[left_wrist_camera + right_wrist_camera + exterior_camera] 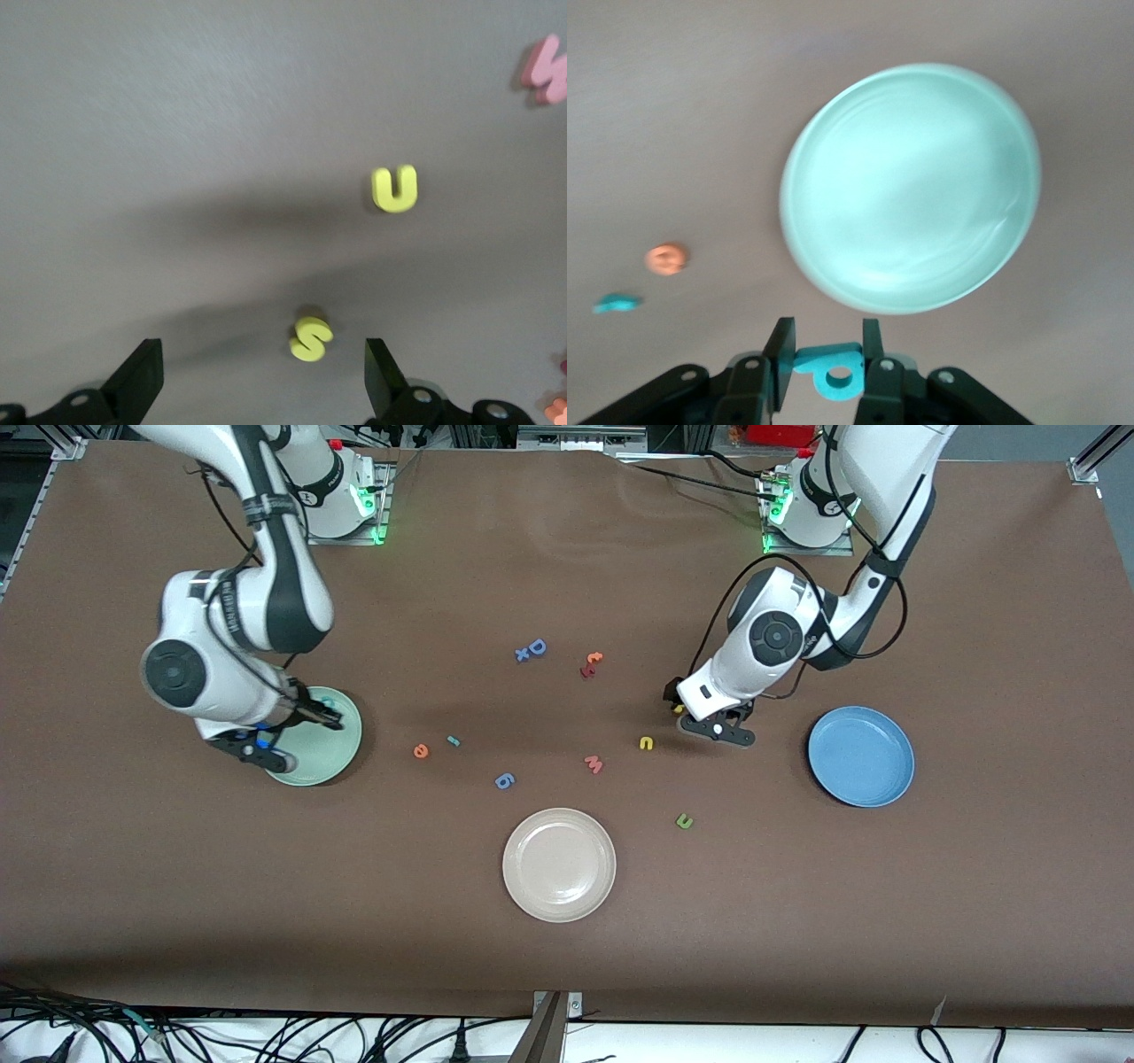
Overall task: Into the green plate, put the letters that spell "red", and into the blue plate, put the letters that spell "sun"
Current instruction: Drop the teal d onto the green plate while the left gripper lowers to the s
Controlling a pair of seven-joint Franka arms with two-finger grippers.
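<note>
My right gripper (321, 713) hangs over the rim of the pale green plate (341, 755) (912, 186), shut on a teal "d" (833, 367) held between its fingers (780, 350). On the table beside that plate, toward the left arm's end, lie an orange "e" (421, 751) (666, 258) and a small teal "r" (454, 740) (617, 304). My left gripper (695, 716) (263, 376) is open low over a yellow "s" (310, 339), which lies between its fingers. A yellow "u" (647, 743) (395, 189) lies close by. A green "n" (684, 821) lies nearer the camera. The blue plate (861, 755) sits toward the left arm's end.
A cream-white plate (559, 864) sits near the front middle. Other letters lie about: a pink "m" (594, 763) (547, 71), a blue "g" shape (504, 781), a blue "D" (535, 647) and a red and orange pair (591, 664).
</note>
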